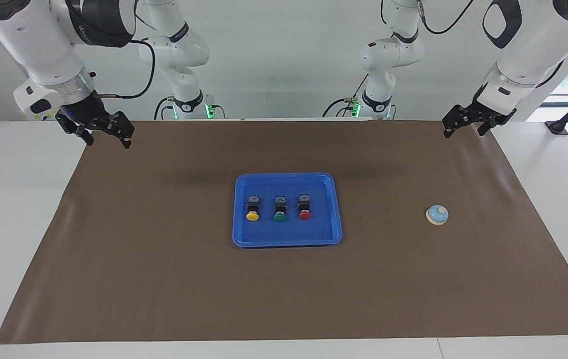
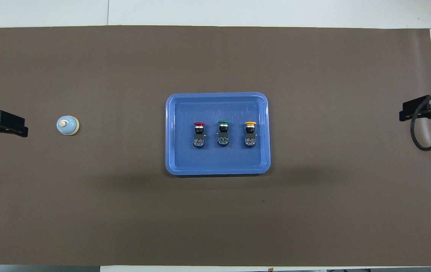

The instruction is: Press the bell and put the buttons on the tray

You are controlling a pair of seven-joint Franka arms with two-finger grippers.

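Brown mat [image 1: 164, 279] covers most of the white table [image 1: 15, 224]; pale wall at the robots' end.

Facing view: blue tray [image 1: 244, 239] sits mid-mat. All three buttons lie inside it in a row, well apart from each other, caps pointing away from the robots: yellow button [image 1: 252, 208] toward the right arm's end, green button [image 1: 280, 208] in the middle, red button [image 1: 305, 207] toward the left arm's end. Bell [image 1: 437, 215] stands alone on the mat, toward the left arm's end, well clear of the tray. Left gripper [image 1: 468, 122] hangs over the middle of the mat's edge at its own end, jaws open, empty. Right gripper [image 1: 99, 130] hangs over the middle of the edge at the other end, jaws open, empty. Both arms look parked.

Overhead view: same layout mirrored. Tray [image 2: 170, 158] centred, red button [image 2: 199, 134], green button [image 2: 222, 133], yellow button [image 2: 250, 133] side by side in it. Bell [image 2: 67, 125] is just beside the left gripper [image 2: 7, 124] tip at the mat edge, not touching. Right gripper [image 2: 416, 111] shows at the other edge.

Status, my read: placing is done, nothing loose on the mat. Bell press can't be confirmed from a still; if not rung, that's all that's left, and the left arm is nearest.
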